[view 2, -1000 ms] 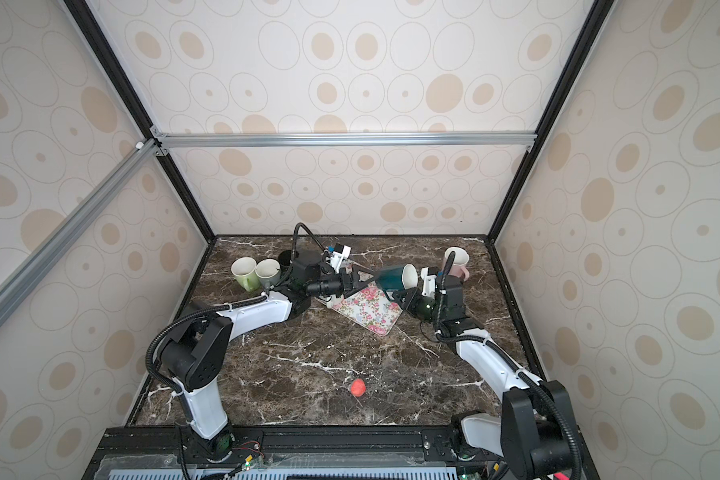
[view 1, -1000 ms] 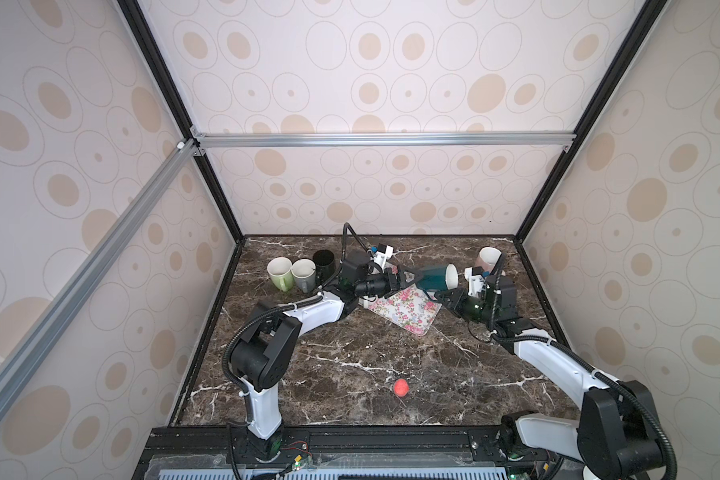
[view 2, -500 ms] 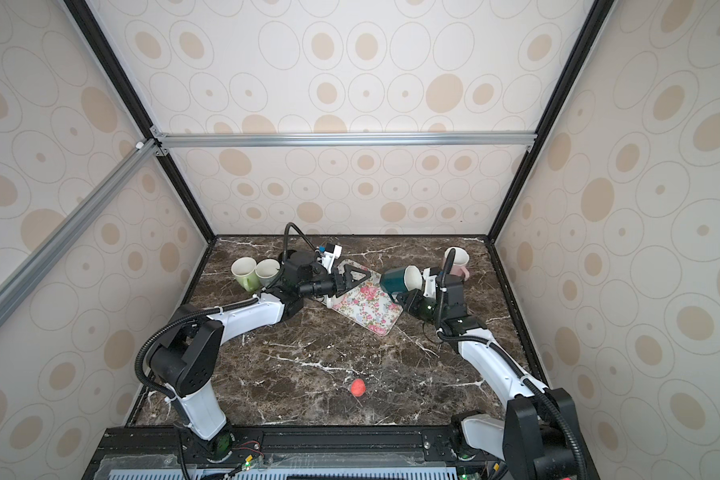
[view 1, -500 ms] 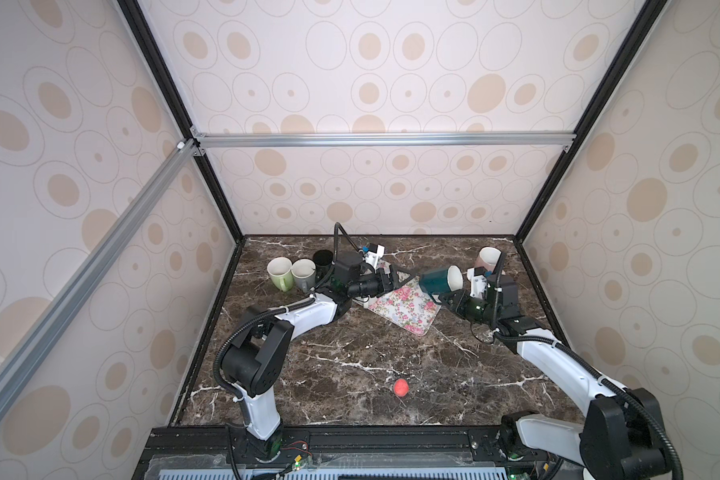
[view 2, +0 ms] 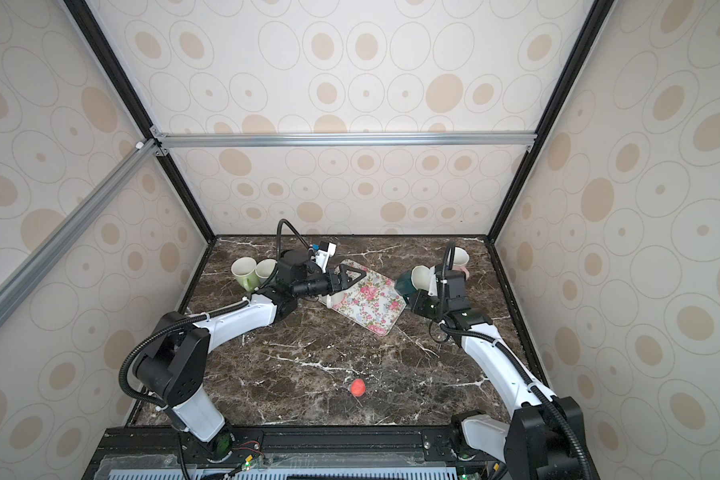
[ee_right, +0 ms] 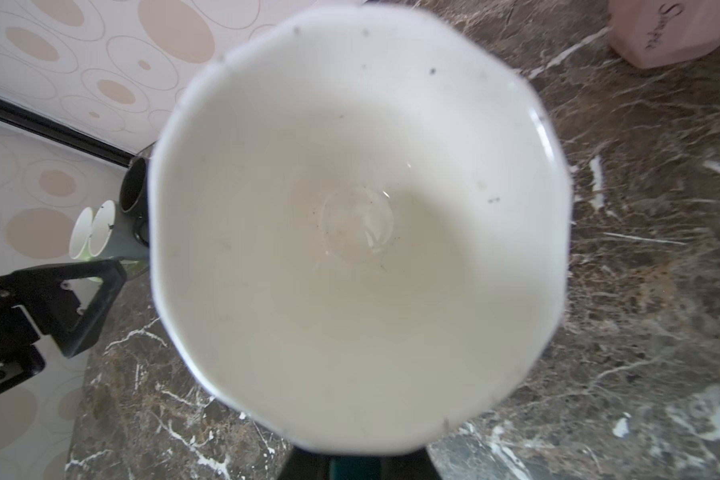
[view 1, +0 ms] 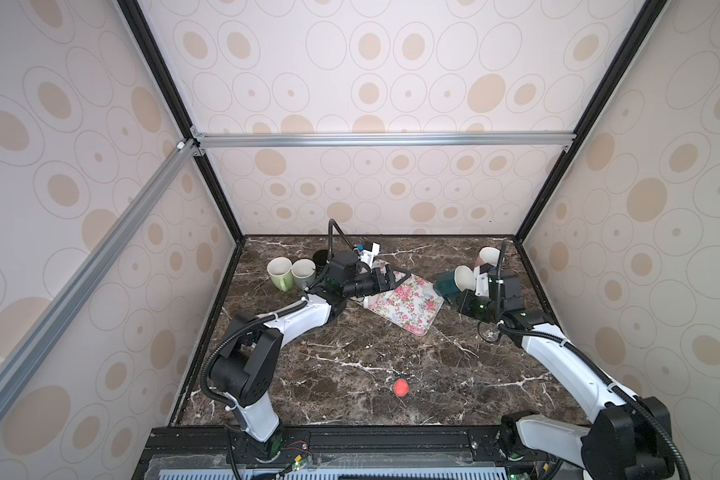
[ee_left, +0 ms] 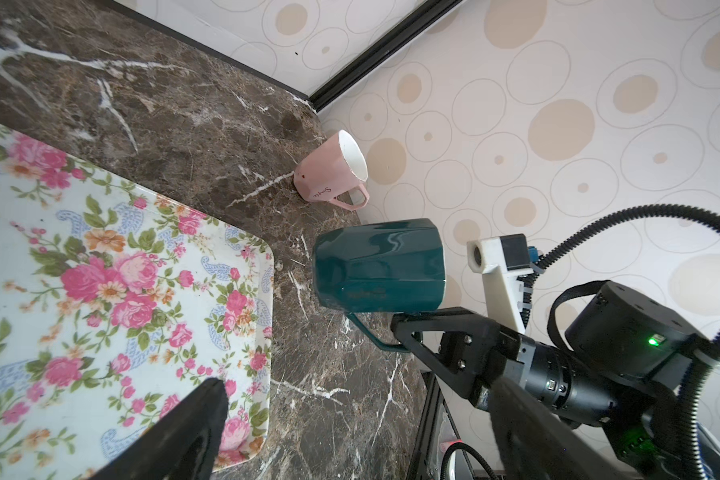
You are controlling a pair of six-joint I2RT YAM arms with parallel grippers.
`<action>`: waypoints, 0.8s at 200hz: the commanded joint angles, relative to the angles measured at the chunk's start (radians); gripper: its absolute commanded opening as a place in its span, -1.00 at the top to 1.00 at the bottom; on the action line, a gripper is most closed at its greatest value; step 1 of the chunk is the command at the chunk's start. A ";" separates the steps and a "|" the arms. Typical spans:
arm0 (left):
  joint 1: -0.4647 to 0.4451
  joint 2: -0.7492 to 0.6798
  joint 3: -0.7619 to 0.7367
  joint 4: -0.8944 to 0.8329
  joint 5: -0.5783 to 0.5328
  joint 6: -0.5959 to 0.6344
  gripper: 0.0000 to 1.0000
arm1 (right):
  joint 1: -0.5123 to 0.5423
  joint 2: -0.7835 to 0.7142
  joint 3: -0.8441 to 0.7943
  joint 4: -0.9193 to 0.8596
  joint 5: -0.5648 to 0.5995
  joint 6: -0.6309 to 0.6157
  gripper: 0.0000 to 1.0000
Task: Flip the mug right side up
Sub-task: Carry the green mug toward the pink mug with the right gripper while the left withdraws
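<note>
1 teal mug (ee_left: 377,266) lies level in the air, mouth facing back toward the right tool (ee_left: 400,332) clamped on its handle; left tool (view 1: 398,277), jaws apart, hovers on its base side.

teal mug (ee_left: 377,266), white inside, tipped on its side

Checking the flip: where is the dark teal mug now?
In both top views the dark teal ceramic mug is at the right rear, held sideways by its handle in the right hand, between the floral rectangular tray and the pink ceramic mug.
</note>
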 commanded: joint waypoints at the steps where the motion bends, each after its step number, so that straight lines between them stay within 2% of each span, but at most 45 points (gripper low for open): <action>1: 0.010 -0.035 0.009 -0.056 -0.043 0.072 -0.96 | 0.001 -0.020 0.077 -0.012 0.077 -0.082 1.00; 74: 0.010 -0.074 -0.051 -0.079 -0.113 0.131 -0.96 | -0.018 0.054 0.203 -0.148 0.224 -0.182 1.00; 108: 0.010 -0.137 -0.095 -0.162 -0.297 0.208 -0.96 | -0.047 0.066 0.222 -0.159 0.234 -0.196 1.00; 160: 0.010 -0.225 -0.164 -0.202 -0.447 0.295 -0.96 | -0.075 0.102 0.255 -0.169 0.240 -0.204 1.00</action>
